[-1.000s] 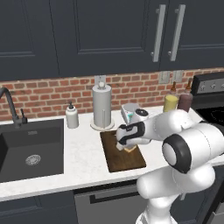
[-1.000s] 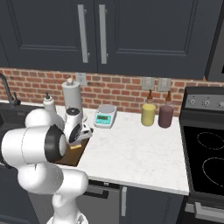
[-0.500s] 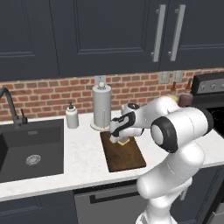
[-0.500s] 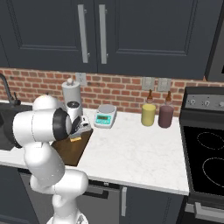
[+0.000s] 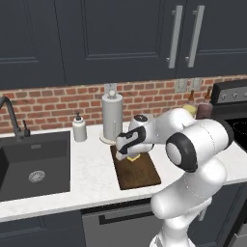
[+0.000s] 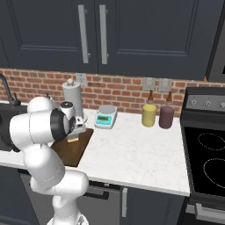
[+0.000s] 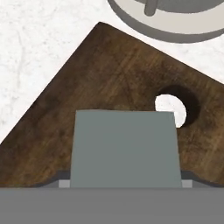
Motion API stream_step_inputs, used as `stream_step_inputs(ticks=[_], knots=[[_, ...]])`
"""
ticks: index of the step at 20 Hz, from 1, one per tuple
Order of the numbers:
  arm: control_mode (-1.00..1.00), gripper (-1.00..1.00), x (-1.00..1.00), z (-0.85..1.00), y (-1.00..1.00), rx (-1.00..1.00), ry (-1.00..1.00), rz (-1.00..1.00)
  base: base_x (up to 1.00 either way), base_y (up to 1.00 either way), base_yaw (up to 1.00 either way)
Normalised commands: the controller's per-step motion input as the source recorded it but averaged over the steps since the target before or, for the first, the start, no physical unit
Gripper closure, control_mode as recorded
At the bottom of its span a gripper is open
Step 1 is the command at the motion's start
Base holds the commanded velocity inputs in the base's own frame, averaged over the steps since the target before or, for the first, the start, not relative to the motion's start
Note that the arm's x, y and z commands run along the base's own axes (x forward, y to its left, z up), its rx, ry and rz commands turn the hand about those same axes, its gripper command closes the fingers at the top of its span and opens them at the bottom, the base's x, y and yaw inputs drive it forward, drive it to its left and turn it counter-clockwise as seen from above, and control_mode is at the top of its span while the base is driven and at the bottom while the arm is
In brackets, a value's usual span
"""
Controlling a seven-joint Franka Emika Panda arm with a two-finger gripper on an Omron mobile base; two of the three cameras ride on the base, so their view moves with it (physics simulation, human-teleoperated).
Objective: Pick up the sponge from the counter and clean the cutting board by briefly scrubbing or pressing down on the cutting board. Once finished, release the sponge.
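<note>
Sponge work is taking place at the far end of the dark brown wooden rectangular cutting board, which is lying flat on the white speckled stone counter. The white robot arm's two-finger gripper is reaching down over that end, and the small yellow sponge with a grey-green scrub top is sitting between its fingers, gripped and pressing against the board surface. From the right base camera, the sponge is showing as a yellow sliver under the gripper, resting on the board near its back edge. Looking along the hand, the grey-green top of the sponge is covering the middle of the board, just beside the board's small round hole. A white paper towel holder with a round base is standing just behind the board, and a white-and-teal kitchen scale is sitting on the counter to the board's right.
</note>
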Motion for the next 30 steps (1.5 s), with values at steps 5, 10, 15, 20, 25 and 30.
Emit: stream_step_inputs(ticks=[5,10,15,20,25,30], knots=[[-1.00,1.00,-0.94,-0.07,0.10,0.00,0.00,0.00,0.00,0.00,0.00],[-1.00,1.00,-0.97,0.00,0.00,0.00,0.00,0.00,0.00,0.00,0.00],[-1.00,1.00,-0.44,0.00,0.04,0.00,0.07,0.00,0.00,0.00,0.00],[-1.00,1.00,0.19,0.00,0.31,0.00,0.04,0.01,0.00,0.00,0.00],[-1.00,1.00,0.52,0.00,0.20,0.00,0.02,0.00,0.00,0.00,0.00],[-1.00,1.00,0.68,-0.08,-0.10,0.00,0.00,0.00,0.00,0.00,0.00]])
